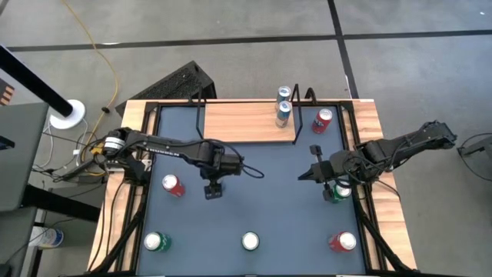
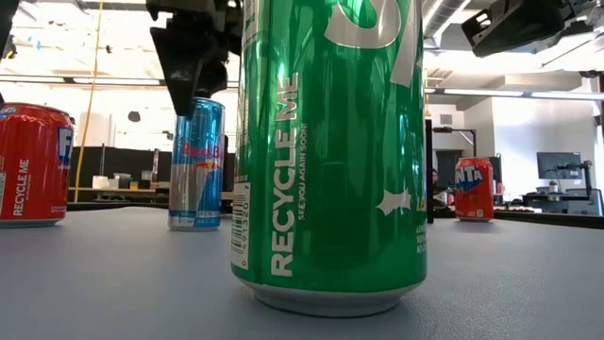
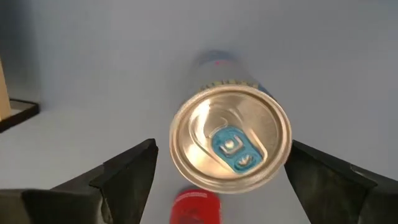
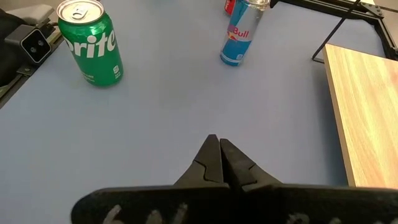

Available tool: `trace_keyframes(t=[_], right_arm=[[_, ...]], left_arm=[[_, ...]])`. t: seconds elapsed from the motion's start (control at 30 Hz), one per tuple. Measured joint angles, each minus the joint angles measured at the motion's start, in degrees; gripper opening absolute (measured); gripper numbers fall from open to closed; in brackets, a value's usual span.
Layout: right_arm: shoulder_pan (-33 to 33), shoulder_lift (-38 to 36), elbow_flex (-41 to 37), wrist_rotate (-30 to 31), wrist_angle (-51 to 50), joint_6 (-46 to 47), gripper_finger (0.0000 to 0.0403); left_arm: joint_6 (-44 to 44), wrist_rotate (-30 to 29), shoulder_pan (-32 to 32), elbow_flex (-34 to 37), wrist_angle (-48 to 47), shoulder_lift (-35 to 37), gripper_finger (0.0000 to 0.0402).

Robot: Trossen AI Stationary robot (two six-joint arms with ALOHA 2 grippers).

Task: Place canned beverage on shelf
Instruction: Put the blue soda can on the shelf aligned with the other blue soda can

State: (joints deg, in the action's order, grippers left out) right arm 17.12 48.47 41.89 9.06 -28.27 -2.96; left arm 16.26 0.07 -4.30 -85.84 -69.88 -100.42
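The left pincer (image 1: pixel 214 189) hangs at centre-left of the high view, directly over a slim blue-and-silver can (image 3: pixel 230 138) standing upright on the bench (image 1: pixel 261 200); in the left wrist view its two fingers (image 3: pixel 127 171) stand wide apart on either side of the can's top with clear gaps, so it has hold of nothing; the right pincer (image 1: pixel 304 175) waits at centre-right of the high view, closed tight and empty, its fingertips pressed together in its own wrist view; the shelf (image 1: pixel 246 123) lies along the upper middle of the high view and carries two slim blue cans (image 1: pixel 284 106) near its right end; a red can (image 1: pixel 322 120) stands just beside the shelf's right end, seemingly on the bench; other cans stand loose on the bench: a red one (image 1: pixel 172 185) at left, a green one (image 1: pixel 156 242), a pale-topped one (image 1: pixel 250 241) and a red one (image 1: pixel 343 241) along the bottom, another green one (image 1: pixel 338 190) under the right arm; I judge the task partly done, with this can not yet grasped and most cans left
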Motion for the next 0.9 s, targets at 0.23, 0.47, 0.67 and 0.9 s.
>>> trace_keyframes(t=[0.23,0.47,0.67,0.9], right_arm=[[0.0,0.0,0.0,0.0,-0.07,0.02,0.0],[0.0,0.0,0.0,0.0,-0.09,0.02,0.0],[0.0,0.0,0.0,0.0,-0.14,0.0,0.0],[0.0,0.0,0.0,-0.02,-0.15,0.02,0.0]], left_arm=[[7.02,-2.23,1.14,-0.04,1.81,0.0,0.0331],[8.86,-0.3,1.1,-0.04,3.12,0.0,0.0331],[10.65,2.35,1.17,-0.04,4.94,0.0,0.0331],[17.46,0.77,1.47,-0.04,6.61,0.0,0.0331]])
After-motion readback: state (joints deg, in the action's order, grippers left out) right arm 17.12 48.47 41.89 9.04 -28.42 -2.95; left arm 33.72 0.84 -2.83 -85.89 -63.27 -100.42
